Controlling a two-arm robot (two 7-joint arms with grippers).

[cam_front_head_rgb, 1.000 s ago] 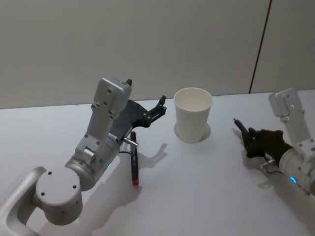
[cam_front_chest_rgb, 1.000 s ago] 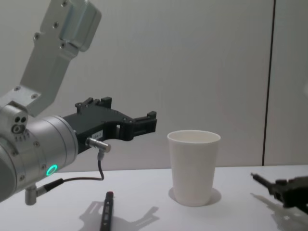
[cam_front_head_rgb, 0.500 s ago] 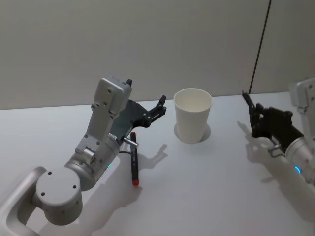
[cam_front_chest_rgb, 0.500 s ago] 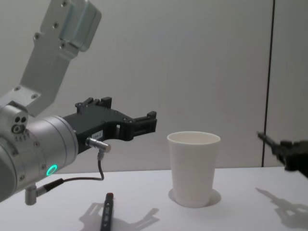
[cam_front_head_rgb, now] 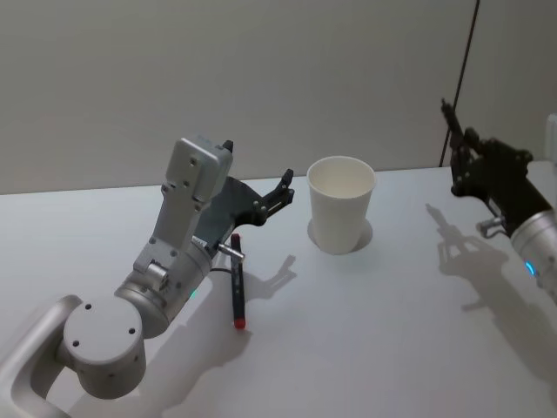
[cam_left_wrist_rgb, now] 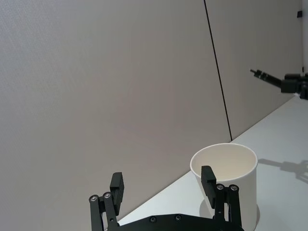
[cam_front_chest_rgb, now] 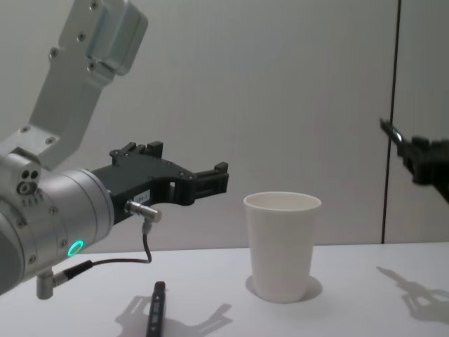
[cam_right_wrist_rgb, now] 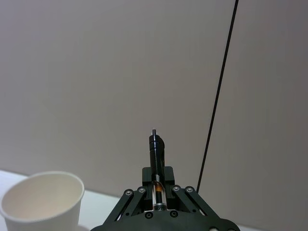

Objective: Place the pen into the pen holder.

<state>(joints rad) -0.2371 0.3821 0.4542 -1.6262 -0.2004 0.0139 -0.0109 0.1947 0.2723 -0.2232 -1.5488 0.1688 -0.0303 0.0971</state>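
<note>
1. We see the right pincer (cam_front_head_rgb: 464,150) up in the air over the right side of the table (cam_front_head_rgb: 392,331), well apart from the pen holder (cam_front_head_rgb: 340,213) and higher than its rim.
2. Its fingers are pinching a dark pen (cam_right_wrist_rgb: 156,149), whose slim tip sticks out past the fingertips, pointing up and away from the robot.
3. The pen holder, a plain white paper cup, stands upright near the middle of the table by the far edge, its mouth open and nothing visible inside.
4. The left pincer (cam_front_head_rgb: 278,193) hangs above the table just left of the pen holder, its fingers (cam_left_wrist_rgb: 117,185) spread apart with nothing between them.
5. A second pen (cam_front_head_rgb: 236,292), black with red at the ends, lies flat on the table beside the left arm, left of the pen holder.
</note>
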